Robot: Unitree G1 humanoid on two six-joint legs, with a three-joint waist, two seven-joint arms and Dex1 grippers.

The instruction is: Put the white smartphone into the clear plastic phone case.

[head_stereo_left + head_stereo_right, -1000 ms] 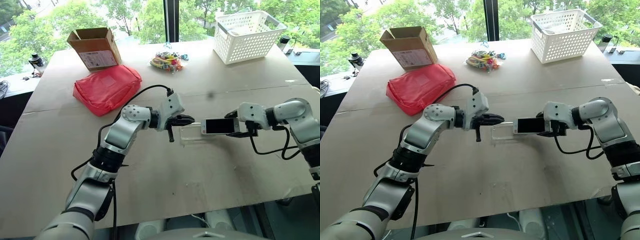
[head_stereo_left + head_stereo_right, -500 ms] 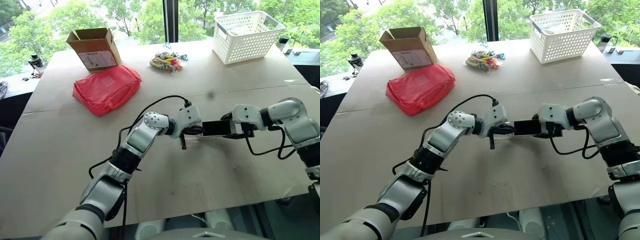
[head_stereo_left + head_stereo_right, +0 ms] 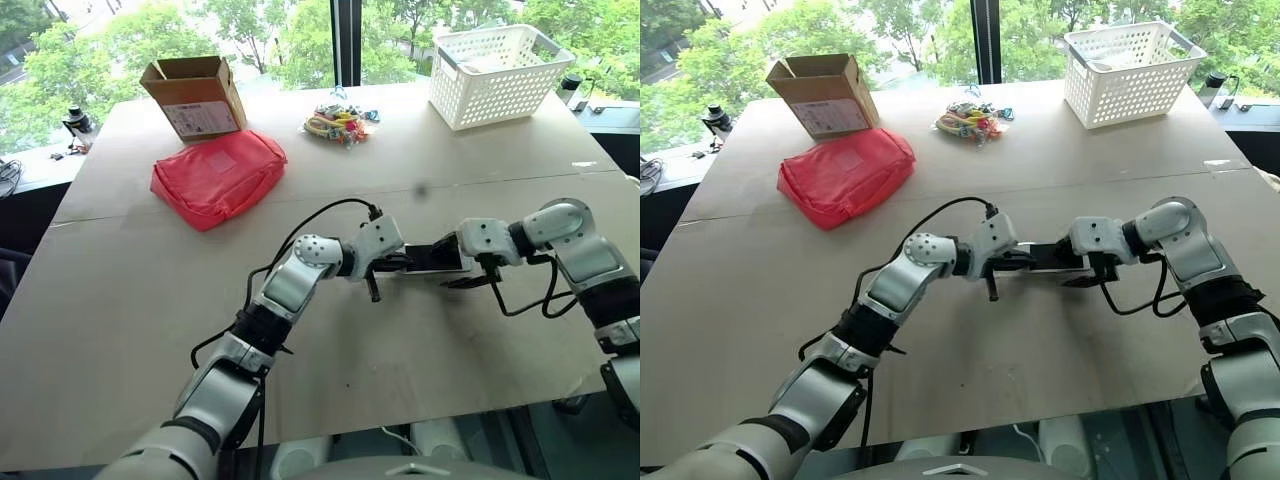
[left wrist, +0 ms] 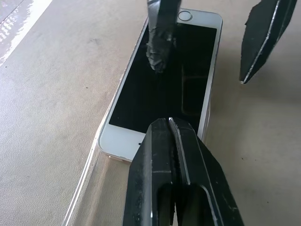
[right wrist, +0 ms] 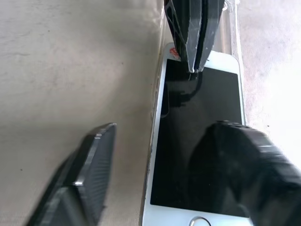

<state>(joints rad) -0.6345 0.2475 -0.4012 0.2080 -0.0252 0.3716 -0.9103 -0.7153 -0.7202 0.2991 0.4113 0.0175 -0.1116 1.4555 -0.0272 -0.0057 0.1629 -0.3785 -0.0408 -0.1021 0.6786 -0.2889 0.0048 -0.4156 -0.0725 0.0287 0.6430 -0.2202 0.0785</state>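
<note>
Left gripper [image 4: 170,123] has come down and across from a second ago; its jaws are pressed together, tip at the near end of the white smartphone [image 4: 164,92]. The phone now lies screen-up on the tabletop [image 3: 420,330], partly over the clear plastic phone case [image 4: 87,181], no longer carried in the air. Right gripper [image 5: 160,169] just let go: jaws spread wide, one finger over the phone's screen, the other off beside its edge. My read: phone's laid in, not seated; it needs pressing down.
</note>
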